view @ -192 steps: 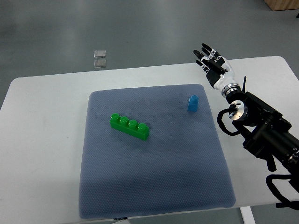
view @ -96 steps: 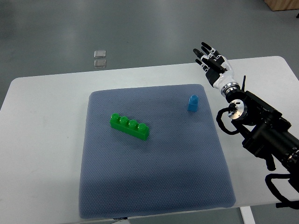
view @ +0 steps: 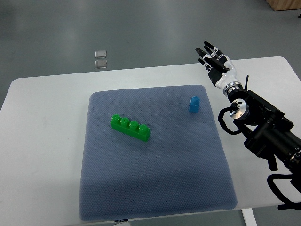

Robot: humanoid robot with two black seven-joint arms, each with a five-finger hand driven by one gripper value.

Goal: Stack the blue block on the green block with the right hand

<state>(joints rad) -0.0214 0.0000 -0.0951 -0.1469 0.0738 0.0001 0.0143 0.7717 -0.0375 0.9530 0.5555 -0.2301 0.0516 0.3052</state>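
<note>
The right hand [view: 215,65] hangs over the far right part of the white surface [view: 42,141], its fingers [view: 207,51] stretched out and slightly spread, holding nothing. Its palm is white, the fingers black with pale joints. The arm [view: 263,129] behind it is black and bulky, with looped cables, and runs in from the right edge of the view.

A grey-blue mat [view: 155,188] covers the middle of the surface. The blue block [view: 194,104] stands upright on the mat near its far right corner, close to the hand but clear of it, just to the hand's left and a little nearer the camera. It is small with a rounded top.

The green block [view: 130,128] lies on the mat left of centre, well apart from the blue one. It is a long brick with four studs in a row, set at a slant so that its right end is nearer the camera.

Beyond the surface, on the grey floor [view: 141,28], lie two small pale squares [view: 100,59], one just behind the other.
</note>
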